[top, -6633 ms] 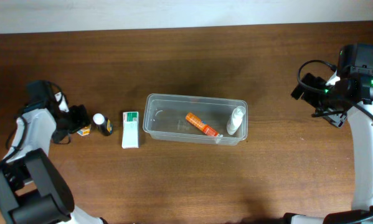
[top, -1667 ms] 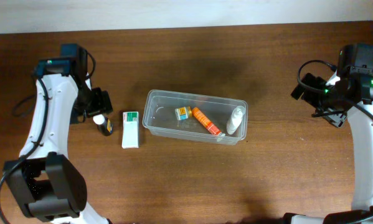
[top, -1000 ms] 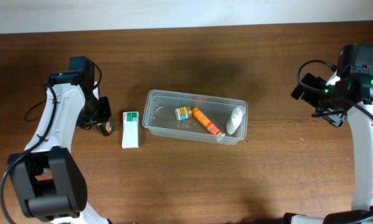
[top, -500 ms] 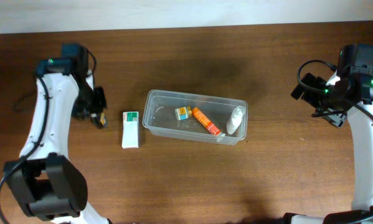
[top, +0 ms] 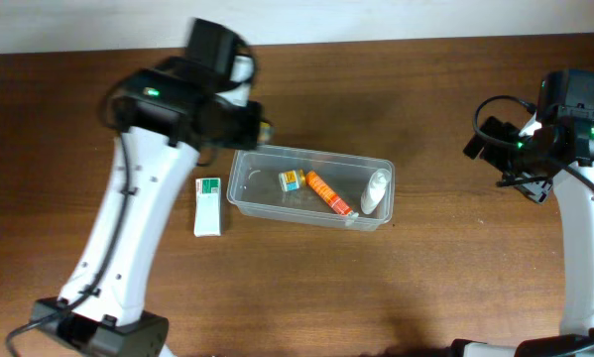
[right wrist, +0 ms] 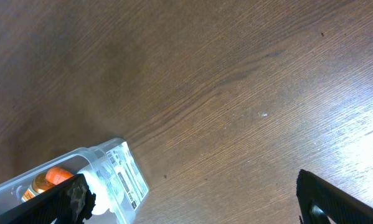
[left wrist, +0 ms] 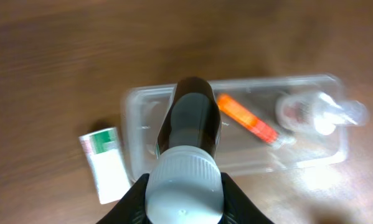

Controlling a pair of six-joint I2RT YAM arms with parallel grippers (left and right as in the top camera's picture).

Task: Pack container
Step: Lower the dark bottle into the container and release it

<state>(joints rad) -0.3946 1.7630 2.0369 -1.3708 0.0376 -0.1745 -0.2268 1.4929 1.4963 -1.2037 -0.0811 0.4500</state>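
The container is a clear tub at the table's middle, holding a small jar, an orange tube and a white bottle. My left gripper hovers over the tub's back left corner. In the left wrist view it is shut on the white cap of a dark bottle, which hangs above the container's left end. My right gripper stands open over bare wood, to the right of the container, with nothing between its fingers.
A green-and-white box lies flat on the table just left of the tub, also in the left wrist view. The right arm stays at the table's far right. The table is dark wood.
My left gripper has lifted the dark bottle off the table at the far left and carried it right, to above the container's left end. The right arm has not moved.
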